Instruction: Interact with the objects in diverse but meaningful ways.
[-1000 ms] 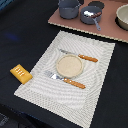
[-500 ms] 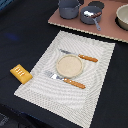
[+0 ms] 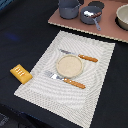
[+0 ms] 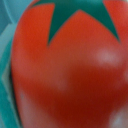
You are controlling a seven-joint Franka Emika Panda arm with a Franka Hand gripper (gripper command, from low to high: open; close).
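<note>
Wrist view: red tomato [image 4: 67, 70] fills our frame; finger state untellable. Step: carrying the tomato, likely; next, set it down.

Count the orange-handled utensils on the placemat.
2. A knife lies beside the tan plate on its far side, and a fork lies beside it on the near side. None appears hidden.

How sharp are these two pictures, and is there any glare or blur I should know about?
Wrist view: the red tomato fills the frame, soft and out of focus, with pale glare patches on its skin. Exterior view: evenly lit but coarse, the placemat weave smeared; the yellow-orange block and round tan plate are still readable.
</note>
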